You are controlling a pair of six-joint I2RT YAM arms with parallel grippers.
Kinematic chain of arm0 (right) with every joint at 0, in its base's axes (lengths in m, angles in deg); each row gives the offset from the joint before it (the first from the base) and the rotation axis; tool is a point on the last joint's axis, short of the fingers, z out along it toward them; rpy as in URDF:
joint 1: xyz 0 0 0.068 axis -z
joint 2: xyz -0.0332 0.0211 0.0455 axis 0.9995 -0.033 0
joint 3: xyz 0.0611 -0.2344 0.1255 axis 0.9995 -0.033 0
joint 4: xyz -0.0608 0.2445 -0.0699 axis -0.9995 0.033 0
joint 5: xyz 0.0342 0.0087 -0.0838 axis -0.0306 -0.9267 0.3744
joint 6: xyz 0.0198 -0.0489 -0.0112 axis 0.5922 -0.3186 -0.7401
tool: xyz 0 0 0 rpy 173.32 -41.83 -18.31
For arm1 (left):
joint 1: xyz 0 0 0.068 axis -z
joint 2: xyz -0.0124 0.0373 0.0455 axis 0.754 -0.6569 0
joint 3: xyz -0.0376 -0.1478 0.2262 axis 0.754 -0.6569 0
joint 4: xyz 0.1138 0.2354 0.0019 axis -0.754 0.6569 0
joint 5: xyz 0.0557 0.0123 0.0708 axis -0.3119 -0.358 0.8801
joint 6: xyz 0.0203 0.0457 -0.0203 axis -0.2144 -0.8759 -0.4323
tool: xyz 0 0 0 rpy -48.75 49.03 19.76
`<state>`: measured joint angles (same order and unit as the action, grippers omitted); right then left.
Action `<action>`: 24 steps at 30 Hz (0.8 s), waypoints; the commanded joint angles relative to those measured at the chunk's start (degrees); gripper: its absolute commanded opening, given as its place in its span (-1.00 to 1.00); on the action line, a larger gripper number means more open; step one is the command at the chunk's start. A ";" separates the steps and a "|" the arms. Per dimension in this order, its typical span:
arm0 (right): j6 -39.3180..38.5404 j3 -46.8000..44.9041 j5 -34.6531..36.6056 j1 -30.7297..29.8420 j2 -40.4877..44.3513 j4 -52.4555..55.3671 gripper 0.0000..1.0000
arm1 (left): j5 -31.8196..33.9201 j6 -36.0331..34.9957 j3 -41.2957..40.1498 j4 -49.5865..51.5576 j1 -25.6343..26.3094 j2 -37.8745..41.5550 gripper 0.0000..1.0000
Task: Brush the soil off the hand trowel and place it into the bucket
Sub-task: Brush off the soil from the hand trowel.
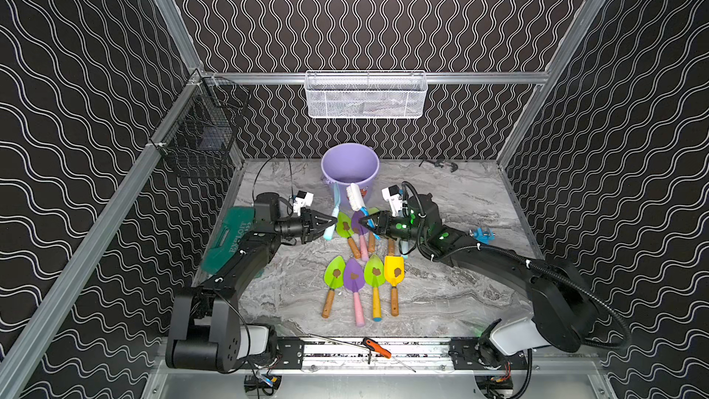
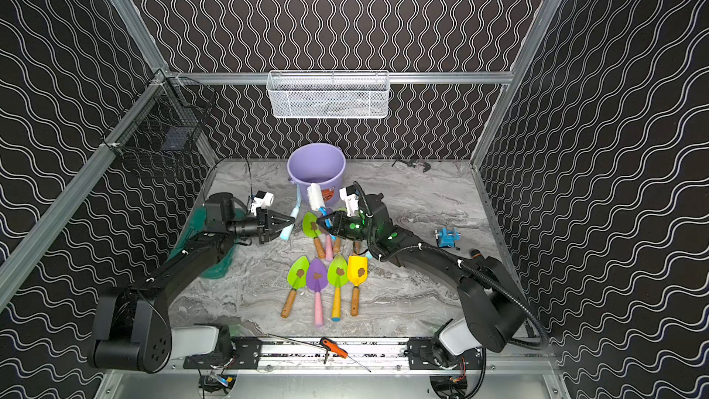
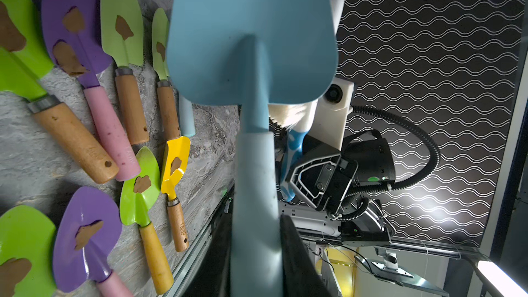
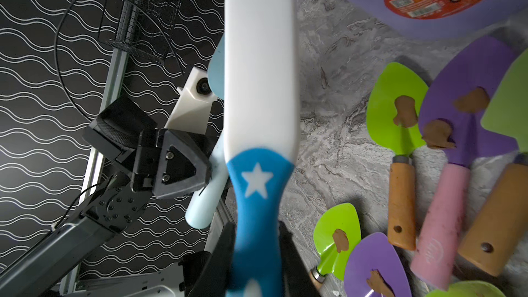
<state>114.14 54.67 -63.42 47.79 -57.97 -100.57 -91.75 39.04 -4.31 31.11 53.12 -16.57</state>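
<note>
I'm gripping the blue trowel [image 1: 336, 201] in my left hand [image 1: 333, 220], the brush [image 1: 353, 196] in my right hand [image 1: 364, 220]; hard strokes could twist the trowel loose.

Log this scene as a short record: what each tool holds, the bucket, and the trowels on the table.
left tool: shut on the light blue trowel by its handle
right tool: shut on the brush handle
held blade: no soil on the face the left wrist view shows
bucket: upright behind the trowels, nothing visible inside
near row: four trowels flat on the table, soil on each blade
</note>
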 commanded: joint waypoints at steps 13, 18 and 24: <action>1.99 3.05 -1.40 -2.69 -4.09 -1.93 -1.00 | -0.40 -3.17 1.04 0.93 -0.08 0.08 -1.00; 2.40 2.38 -0.72 -4.30 -5.36 -1.97 -1.00 | -0.37 -3.63 1.52 1.58 -0.07 0.43 -1.00; 1.68 -0.41 0.55 -5.30 -6.43 0.16 -1.00 | -0.03 -7.46 3.55 7.29 0.02 1.26 -1.00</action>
<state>115.63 55.28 -63.26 42.68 -64.00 -100.33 -90.72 35.31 -1.62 36.99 53.12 -15.83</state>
